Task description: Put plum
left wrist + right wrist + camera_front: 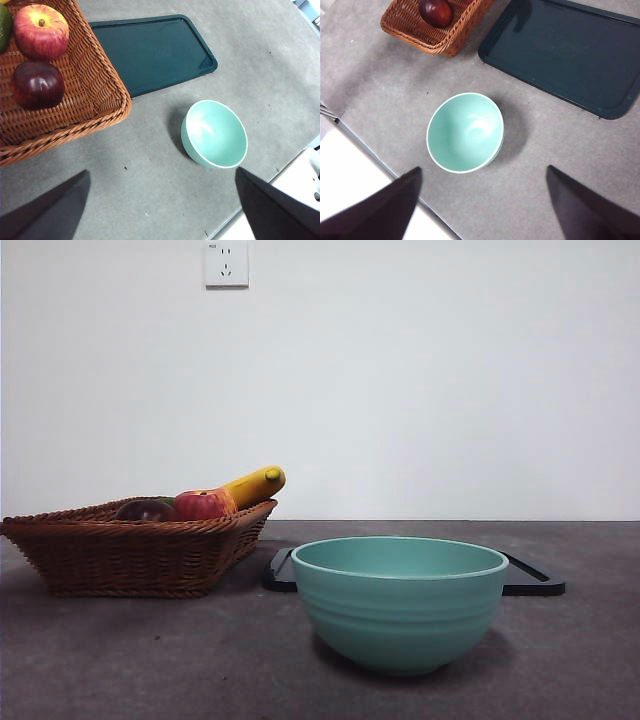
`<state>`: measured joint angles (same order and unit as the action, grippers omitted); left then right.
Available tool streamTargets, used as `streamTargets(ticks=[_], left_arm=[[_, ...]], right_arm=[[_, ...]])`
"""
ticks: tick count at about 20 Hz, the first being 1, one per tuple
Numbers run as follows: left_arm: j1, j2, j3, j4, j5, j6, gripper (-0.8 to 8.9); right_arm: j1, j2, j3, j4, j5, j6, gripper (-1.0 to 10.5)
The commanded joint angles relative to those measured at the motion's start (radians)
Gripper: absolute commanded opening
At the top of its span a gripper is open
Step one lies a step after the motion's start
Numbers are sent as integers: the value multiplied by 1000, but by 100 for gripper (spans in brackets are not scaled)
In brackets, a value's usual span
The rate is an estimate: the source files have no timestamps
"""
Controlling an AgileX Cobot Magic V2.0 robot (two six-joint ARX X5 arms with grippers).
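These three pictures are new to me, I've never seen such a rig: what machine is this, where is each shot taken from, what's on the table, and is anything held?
It is a two-armed robot at a table. One picture looks level across the table; the other two look down from cameras on each wrist. The dark wedges at the bottom of those are the jaws of the left gripper and the right gripper, both open and holding nothing. On the table sit a wicker basket, a teal bowl and a dark tray. The basket holds the plum, an apple, a green fruit and a yellow item.
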<state>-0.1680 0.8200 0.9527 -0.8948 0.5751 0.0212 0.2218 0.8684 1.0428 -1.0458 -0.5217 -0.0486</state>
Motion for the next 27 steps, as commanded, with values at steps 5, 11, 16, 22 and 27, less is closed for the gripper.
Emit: streamTargets(ticks=[5, 11, 16, 22, 27], left_arm=[[-3, 13, 24, 67, -8, -24, 480], [-42, 140, 103, 110, -173, -33, 477], [-74, 361, 234, 156, -280, 1, 475], [-95, 605, 329, 176, -358, 51, 472], [-98, 748, 331, 199, -378, 87, 472]], right_arm=[[4, 7, 18, 5, -2, -3, 427], [4, 7, 18, 14, -2, -3, 427], [4, 7, 18, 14, -2, -3, 427], [4, 7, 18, 13, -2, -3, 427], [4, 7, 18, 13, -2, -3, 427]])
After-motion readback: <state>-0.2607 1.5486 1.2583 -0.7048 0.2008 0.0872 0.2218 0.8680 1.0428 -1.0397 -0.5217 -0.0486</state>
